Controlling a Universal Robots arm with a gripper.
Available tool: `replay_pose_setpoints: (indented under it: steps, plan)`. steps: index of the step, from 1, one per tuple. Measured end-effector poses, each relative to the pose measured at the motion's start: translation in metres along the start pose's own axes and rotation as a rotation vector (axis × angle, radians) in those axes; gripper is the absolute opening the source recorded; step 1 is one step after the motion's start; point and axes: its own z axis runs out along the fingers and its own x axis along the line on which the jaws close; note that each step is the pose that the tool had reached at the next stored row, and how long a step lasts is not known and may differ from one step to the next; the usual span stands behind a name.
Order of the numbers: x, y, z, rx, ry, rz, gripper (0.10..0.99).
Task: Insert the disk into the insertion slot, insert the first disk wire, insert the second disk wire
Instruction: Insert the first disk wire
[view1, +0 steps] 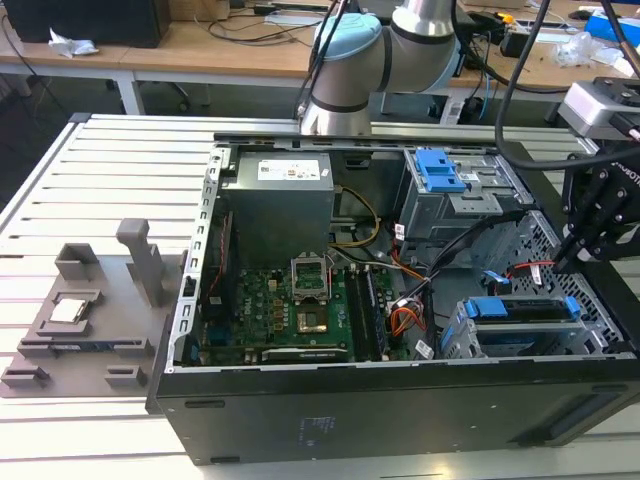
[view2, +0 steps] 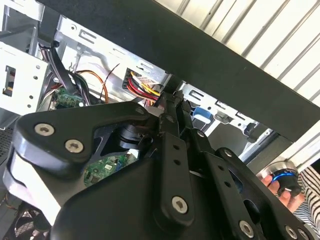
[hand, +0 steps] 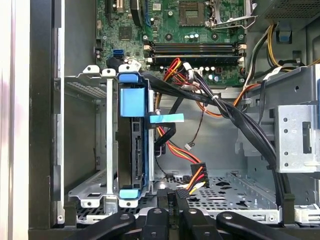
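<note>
The disk (hand: 134, 150) sits in its blue carrier inside the insertion slot (hand: 90, 130), a low grey perforated cage; both also show in the exterior view, disk (view1: 522, 308) and cage (view1: 470, 335). My gripper (hand: 172, 196) hangs just past the disk's connector end, fingers together on the black plug of a disk wire (hand: 192, 177) with red, yellow and orange leads. In the second wrist view the gripper (view2: 167, 100) meets that same wire bundle (view2: 142, 84). A light-blue flat wire end (hand: 167, 118) lies loose beside the disk. The gripper (view1: 568, 255) stands over the case's right end.
A taller grey cage with a blue latch (view1: 440, 170) stands behind the slot. The motherboard (view1: 290, 300) and power supply (view1: 280, 195) fill the case's left half. Black cable bundles (hand: 240, 125) cross above the slot. A person's hand (view2: 280, 192) holds a round device outside the case.
</note>
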Motion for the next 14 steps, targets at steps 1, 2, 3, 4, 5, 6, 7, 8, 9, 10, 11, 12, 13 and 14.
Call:
replay_pose_setpoints:
  steps: [1, 2, 3, 4, 5, 6, 7, 8, 9, 10, 11, 12, 13, 14]
  plan:
    - [0.0000, 0.0001, -0.0024, 0.000, 0.0007, 0.000, 0.173]
    - [0.0002, 0.0002, -0.0052, 0.000, 0.0007, 0.000, 0.173]
    - [0.0002, 0.0003, -0.0055, 0.000, 0.0004, 0.000, 0.173]
    - [0.0002, 0.0010, -0.0054, 0.000, 0.0002, 0.000, 0.173]
    - [0.0003, 0.0038, -0.0055, 0.000, 0.0004, 0.000, 0.173]
    - [0.0003, 0.0058, -0.0054, 0.000, 0.0004, 0.000, 0.173]
    - [0.0003, 0.0087, -0.0052, 0.000, 0.0004, 0.000, 0.173]
    - [0.0003, 0.0134, -0.0048, 0.000, 0.0004, 0.000, 0.173]
    - [0.0003, 0.0173, -0.0044, 0.000, 0.0004, 0.000, 0.173]
    - [0.0002, 0.0235, -0.0039, 0.000, 0.0003, 0.000, 0.173]
    - [0.0003, 0.0343, -0.0030, 0.000, 0.0004, 0.000, 0.173]
    - [0.0003, 0.0416, -0.0024, 0.000, 0.0005, 0.000, 0.173]
    - [0.0003, 0.0479, -0.0018, 0.000, 0.0004, 0.000, 0.173]
    - [0.0002, 0.0542, -0.0012, 0.000, 0.0004, 0.000, 0.173]
